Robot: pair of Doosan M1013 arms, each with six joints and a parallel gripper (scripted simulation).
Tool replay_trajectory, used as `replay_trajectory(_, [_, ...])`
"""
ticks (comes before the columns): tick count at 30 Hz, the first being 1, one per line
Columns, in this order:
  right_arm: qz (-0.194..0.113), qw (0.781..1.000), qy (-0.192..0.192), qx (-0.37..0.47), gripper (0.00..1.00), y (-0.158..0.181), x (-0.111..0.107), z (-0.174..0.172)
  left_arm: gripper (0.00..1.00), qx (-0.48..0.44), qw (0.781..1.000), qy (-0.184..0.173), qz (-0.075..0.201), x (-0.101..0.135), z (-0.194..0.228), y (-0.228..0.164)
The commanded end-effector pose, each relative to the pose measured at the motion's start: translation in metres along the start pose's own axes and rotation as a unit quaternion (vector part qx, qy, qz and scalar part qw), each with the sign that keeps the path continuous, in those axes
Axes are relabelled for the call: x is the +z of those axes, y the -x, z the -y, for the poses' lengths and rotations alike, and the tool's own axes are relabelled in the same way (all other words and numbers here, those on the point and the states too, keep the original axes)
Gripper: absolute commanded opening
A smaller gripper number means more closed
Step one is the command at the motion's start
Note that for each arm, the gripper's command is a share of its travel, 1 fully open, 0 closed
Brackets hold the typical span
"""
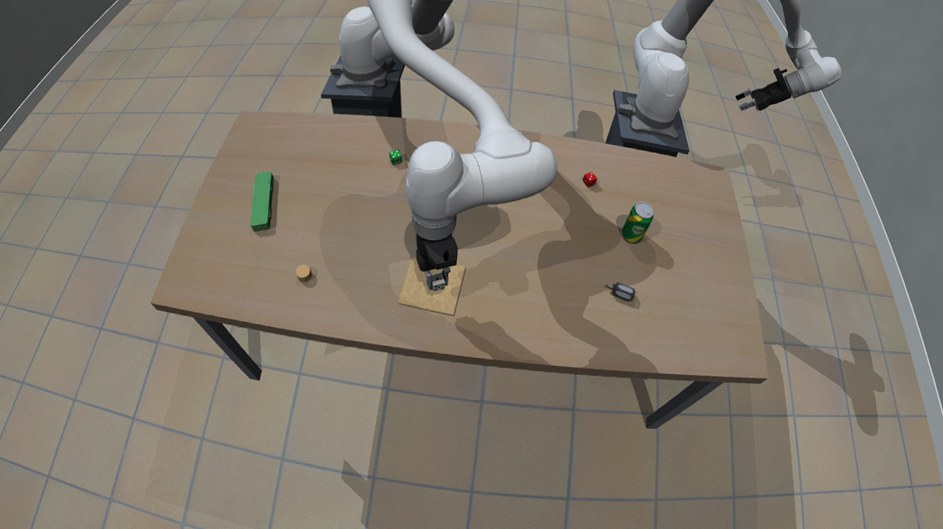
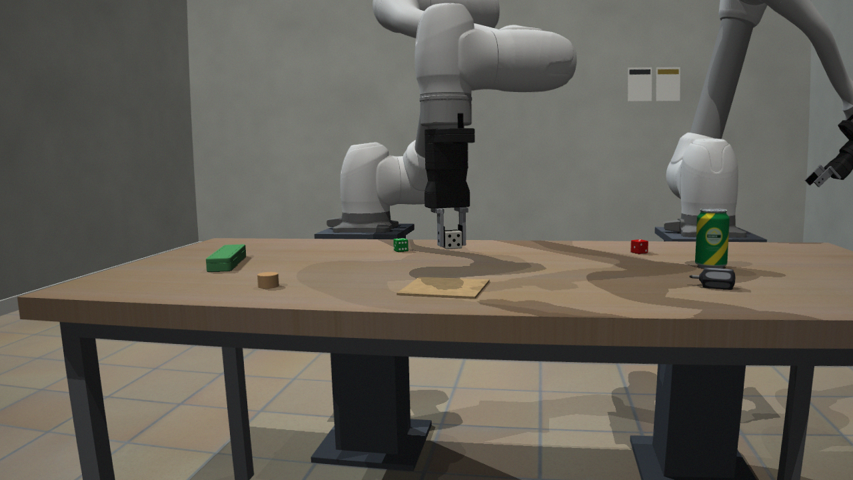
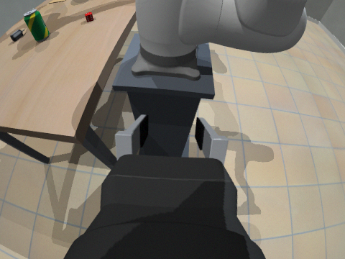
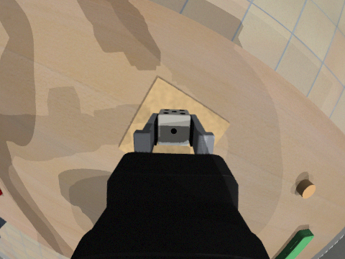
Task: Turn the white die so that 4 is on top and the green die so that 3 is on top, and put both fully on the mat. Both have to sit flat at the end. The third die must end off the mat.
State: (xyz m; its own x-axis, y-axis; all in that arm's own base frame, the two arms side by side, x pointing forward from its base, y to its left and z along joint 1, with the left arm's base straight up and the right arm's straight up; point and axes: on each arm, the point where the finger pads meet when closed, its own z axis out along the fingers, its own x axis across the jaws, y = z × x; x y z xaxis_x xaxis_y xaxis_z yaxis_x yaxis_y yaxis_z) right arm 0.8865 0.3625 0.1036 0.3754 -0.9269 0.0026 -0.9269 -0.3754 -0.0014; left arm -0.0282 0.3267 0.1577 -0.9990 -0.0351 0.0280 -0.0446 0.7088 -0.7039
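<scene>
Clasped between the right gripper's [image 1: 435, 280] [image 2: 452, 239] [image 4: 174, 130] fingers, white die [image 1: 438, 285] [image 2: 453, 240] [image 4: 174, 126] above the mat [image 1: 415, 298] [image 2: 444, 289] [image 3: 57, 1] [image 4: 165, 95]. Left gripper [image 1: 744, 100] [image 2: 822, 175] [image 3: 172, 134] spread wide, well apart from the mat. Probably light, stiff, slightly slick; best pinched squarely on opposite faces. In the right wrist view, one pip on the upper face; in the exterior view, only five toward the camera.

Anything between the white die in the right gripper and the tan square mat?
Nothing visible: the right gripper holds the white die above the tan square mat, with no object showing in between.
</scene>
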Motion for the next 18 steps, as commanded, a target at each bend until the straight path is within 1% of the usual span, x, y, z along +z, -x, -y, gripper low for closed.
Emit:
replay_trajectory(1, [0.001, 1.0, 0.001, -0.002, 0.57, -0.001, 0.019, -0.001, 1.0, -0.003, 1.0, -0.002, -0.003, 0.002, 0.003, -0.004])
replay_trajectory(7, [0.001, 1.0, 0.001, -0.002, 0.57, -0.001, 0.048, 0.0, 1.0, -0.003, 1.0, -0.002, -0.003, 0.002, 0.003, -0.004])
replay_trajectory(9, [0.001, 1.0, 0.001, -0.002, 0.57, -0.001, 0.048, 0.0, 1.0, -0.003, 1.0, -0.002, -0.003, 0.002, 0.003, -0.004])
replay_trajectory(14, [0.001, 1.0, 0.001, -0.002, 0.57, 0.0, 0.066, 0.0, 1.0, -0.003, 1.0, -0.002, -0.003, 0.002, 0.003, -0.004])
replay_trajectory(18, [0.001, 1.0, 0.001, -0.002, 0.57, 0.0, 0.074, 0.0, 1.0, -0.003, 1.0, -0.002, -0.003, 0.002, 0.003, -0.004])
